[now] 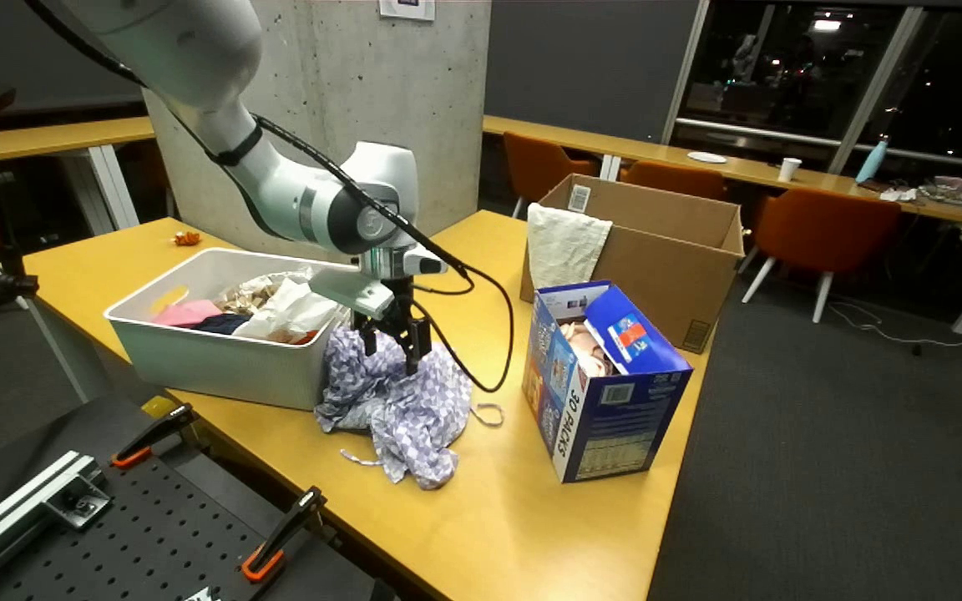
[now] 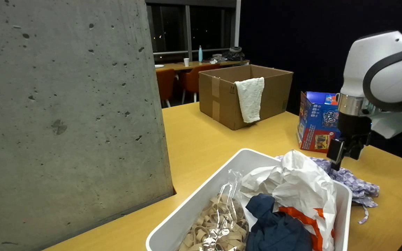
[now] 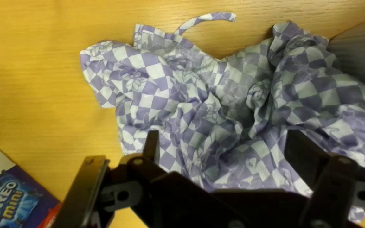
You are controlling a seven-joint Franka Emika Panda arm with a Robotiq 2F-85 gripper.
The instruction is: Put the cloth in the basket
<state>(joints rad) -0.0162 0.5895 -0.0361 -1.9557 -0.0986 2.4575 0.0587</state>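
Note:
A crumpled purple-and-white checked cloth (image 1: 418,421) lies on the table against the white basket (image 1: 222,367), a rectangular plastic bin. The cloth also shows in an exterior view (image 2: 358,181), partly hidden behind the basket (image 2: 195,200), and fills much of the wrist view (image 3: 176,88). The basket holds a white bag, a dark blue cloth and a clear bag of beige strips. My gripper (image 1: 391,355) is open, pointing down over the cloth. In the wrist view the fingers of my gripper (image 3: 222,136) stand wide apart with cloth below and between them, not clamped.
A blue cookie carton (image 1: 615,426) stands open beside the cloth. A large cardboard box (image 1: 656,275) stands behind it with a white towel (image 1: 564,242) over its edge. A concrete pillar (image 2: 68,122) rises by the table. Black clamps (image 1: 285,534) sit near the front edge.

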